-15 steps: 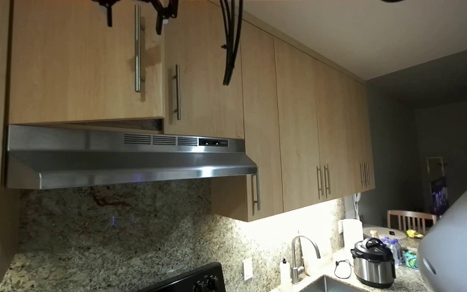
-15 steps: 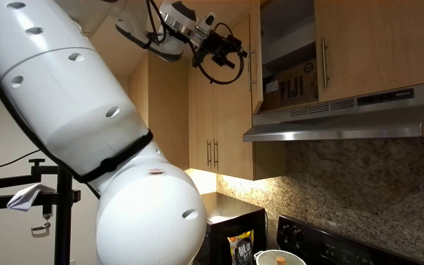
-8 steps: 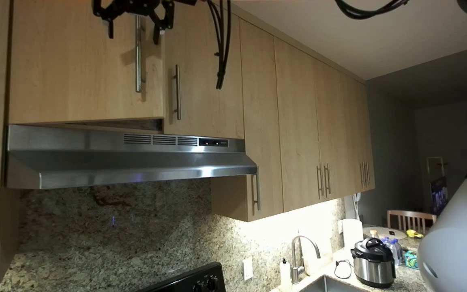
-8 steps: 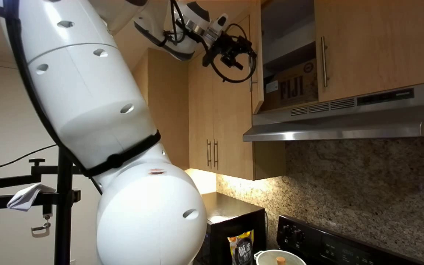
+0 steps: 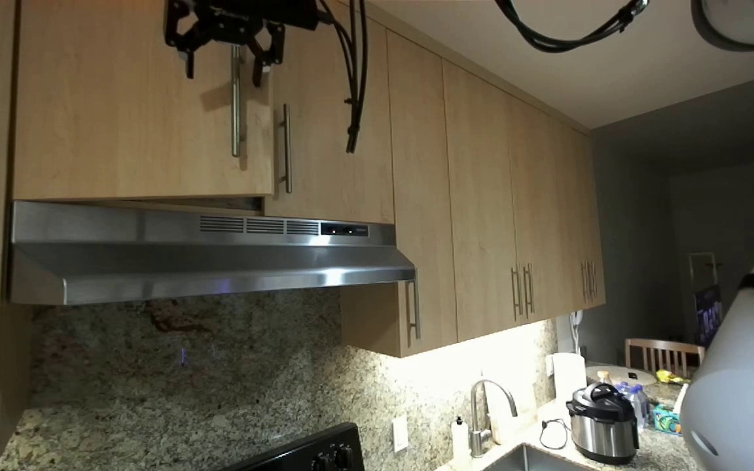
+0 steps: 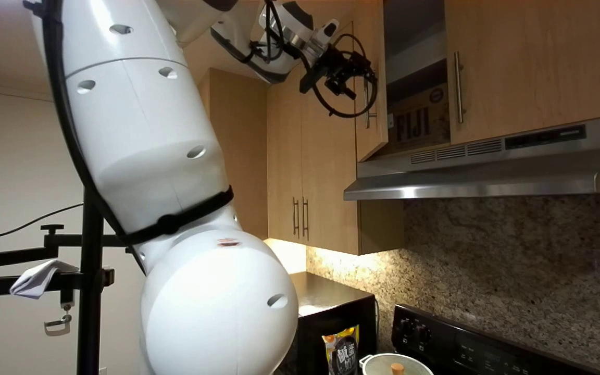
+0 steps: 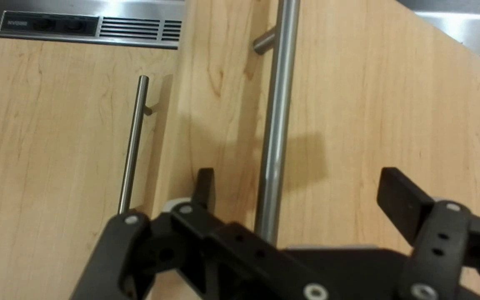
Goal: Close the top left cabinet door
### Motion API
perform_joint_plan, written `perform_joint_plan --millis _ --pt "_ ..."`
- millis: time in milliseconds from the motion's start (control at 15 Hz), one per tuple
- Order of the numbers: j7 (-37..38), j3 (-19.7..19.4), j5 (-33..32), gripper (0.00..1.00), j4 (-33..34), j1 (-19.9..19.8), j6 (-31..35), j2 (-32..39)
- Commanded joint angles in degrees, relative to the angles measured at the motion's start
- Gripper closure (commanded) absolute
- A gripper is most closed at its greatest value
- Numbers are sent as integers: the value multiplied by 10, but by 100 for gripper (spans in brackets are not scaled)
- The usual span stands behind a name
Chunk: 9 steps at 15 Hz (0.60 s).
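The top left cabinet door is a light-wood panel standing partly open, with a gap under its lower edge. In an exterior view the door juts out from the cabinet opening. Its metal bar handle also shows in the wrist view. My gripper is open in front of the door. In the wrist view the bar passes between its spread fingers, nearer the left one; neither finger is closed on it. The gripper overlaps the handle's upper part in an exterior view. Whether it touches the door cannot be told.
The matching short door with its own handle is shut beside it. A steel range hood is below. A cardboard box sits inside the open cabinet. Black cables hang by the gripper.
The door has swung inward, covering more of the cabinet opening and box. The gripper has come toward the cabinet; the arm has moved with it. Its fingers stay open.
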Motion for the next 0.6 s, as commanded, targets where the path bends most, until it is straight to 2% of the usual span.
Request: perform_joint_plan --millis 0,533 --pt "-13 -32 -20 0 12 30 -8 24" --pt "-30 -126 -1 0 7 98 16 51"
